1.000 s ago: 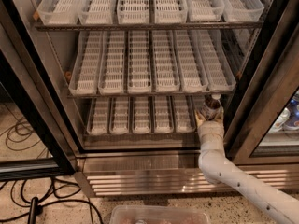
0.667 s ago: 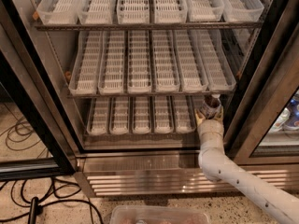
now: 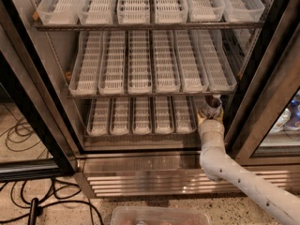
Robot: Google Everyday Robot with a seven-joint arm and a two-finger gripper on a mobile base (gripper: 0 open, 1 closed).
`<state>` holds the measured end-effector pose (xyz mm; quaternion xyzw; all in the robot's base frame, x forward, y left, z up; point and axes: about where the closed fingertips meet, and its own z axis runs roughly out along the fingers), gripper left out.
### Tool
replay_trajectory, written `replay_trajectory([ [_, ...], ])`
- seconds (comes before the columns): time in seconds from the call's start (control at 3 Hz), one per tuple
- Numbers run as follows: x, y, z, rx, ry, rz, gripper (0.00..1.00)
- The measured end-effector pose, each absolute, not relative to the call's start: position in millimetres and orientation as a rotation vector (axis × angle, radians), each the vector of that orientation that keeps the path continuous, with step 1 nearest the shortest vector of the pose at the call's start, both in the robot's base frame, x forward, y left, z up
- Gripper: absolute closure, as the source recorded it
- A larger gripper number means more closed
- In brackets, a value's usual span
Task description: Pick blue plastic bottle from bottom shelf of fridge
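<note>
At the very tip of the two-finger gripper [image 3: 210,114], the blue plastic bottle [image 3: 213,103], in fact a small clear plastic bottle of dark brown liquid, stood at the right end of the bottom shelf [image 3: 140,117], the lowest metal rack lined with clear-white ribbed plastic lane trays. Whether the gripper was clasping the bottle or merely up against it, I cannot tell. The lanes to the gripper's left held nothing. Behind the gripper, the pale, tube-like robot arm [image 3: 220,159] ran back and down to the right, crossing the shiny slatted stainless-steel base of the tall black-framed fridge [image 3: 140,175]. Above the gripper hung the two higher racks [image 3: 150,67] with like trays. Right of the arm, behind glass, sat blue-and-white containers [image 3: 291,117]. Far left of the arm, black cables [image 3: 21,135] lay on the speckled floor.
</note>
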<state>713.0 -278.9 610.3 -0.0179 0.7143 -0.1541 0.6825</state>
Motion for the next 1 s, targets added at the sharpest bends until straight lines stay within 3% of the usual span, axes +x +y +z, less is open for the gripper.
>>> replay_trajectory([
  [0.33, 713, -279, 610, -0.04, 1.602, -0.346, 1.0],
  [1.0, 698, -283, 609, -0.048, 1.601, -0.349, 1.0],
])
